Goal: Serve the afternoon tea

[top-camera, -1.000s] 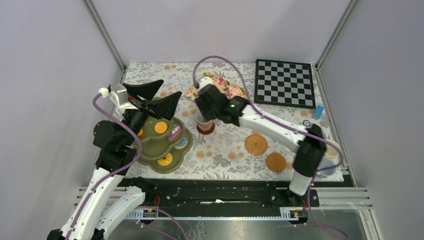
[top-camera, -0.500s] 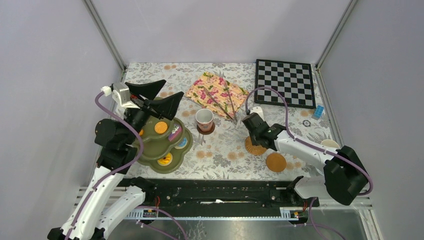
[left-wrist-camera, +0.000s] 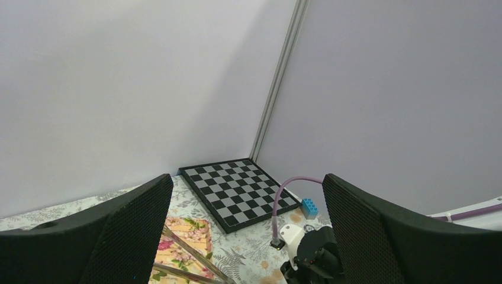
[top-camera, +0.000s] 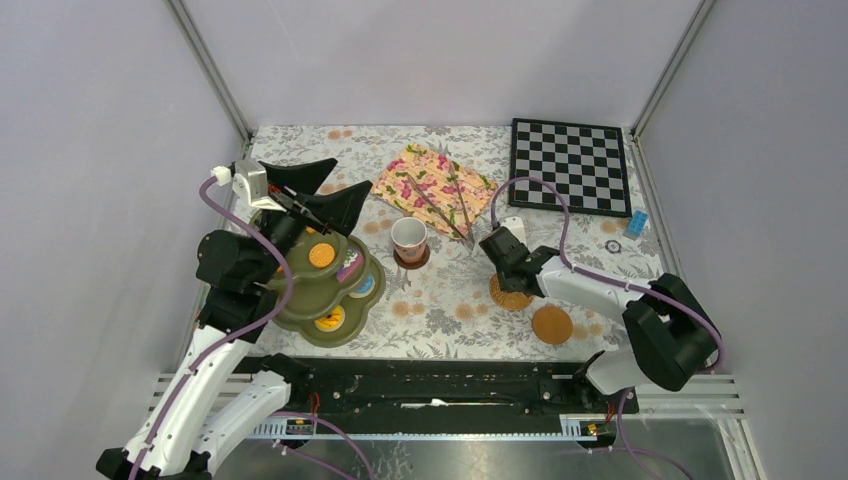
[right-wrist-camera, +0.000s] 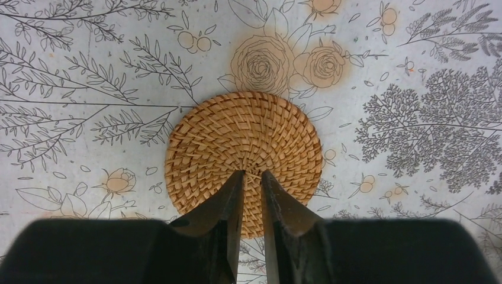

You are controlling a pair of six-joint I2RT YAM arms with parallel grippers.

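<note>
The brownish-pink mug [top-camera: 408, 238] stands upright on a dark coaster [top-camera: 412, 259] mid-table. My right gripper [top-camera: 507, 281] hangs over a woven coaster [top-camera: 512, 296]. In the right wrist view its tips [right-wrist-camera: 253, 173] are nearly together and empty over that coaster's [right-wrist-camera: 243, 136] centre. A second, flat brown coaster [top-camera: 552, 325] lies to the near right. The olive-green tiered stand [top-camera: 318, 298] with several toy pastries is at the left. My left gripper [top-camera: 320, 192] is wide open and empty above it [left-wrist-camera: 247, 184]. The yellow and pale blue mugs are hidden.
The chessboard [top-camera: 570, 165] lies at the back right, with a small blue brick [top-camera: 636, 223] beside it. A floral napkin [top-camera: 433, 180] with metal tongs [top-camera: 447, 213] lies behind the mug. My right arm's elbow [top-camera: 662, 330] sits near the right front corner.
My right gripper left the brownish-pink mug standing on its coaster and moved right and nearer, over the woven coaster. My left gripper shifted slightly.
</note>
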